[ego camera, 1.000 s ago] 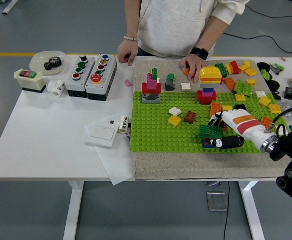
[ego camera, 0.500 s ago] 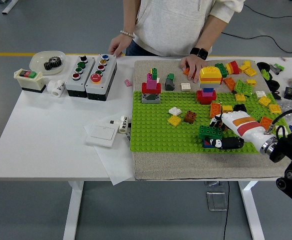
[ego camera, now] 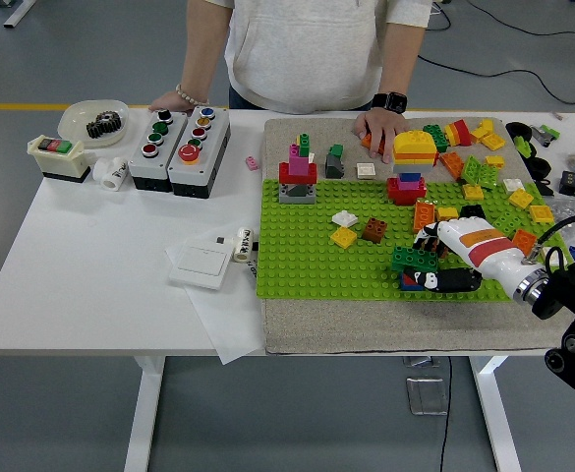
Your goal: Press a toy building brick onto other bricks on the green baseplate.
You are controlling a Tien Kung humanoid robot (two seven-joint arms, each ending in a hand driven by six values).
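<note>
Staying put, the robot's white right hand [ego camera: 461, 254] kept its fingers [ego camera: 427, 240] curled against the dark green rectangular toy brick [ego camera: 414, 260] while the person's hand [ego camera: 172, 100] slid left along the white counter [ego camera: 90, 265].

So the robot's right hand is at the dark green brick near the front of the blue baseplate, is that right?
Not quite: in the head view the baseplate is green, not blue. The rest stands: the right hand is at the dark green brick near the baseplate's front edge.

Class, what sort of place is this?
Probably a robotics lab or test workshop: a white table with push-button control boxes, and the robot's right hand on the green baseplate.
</note>
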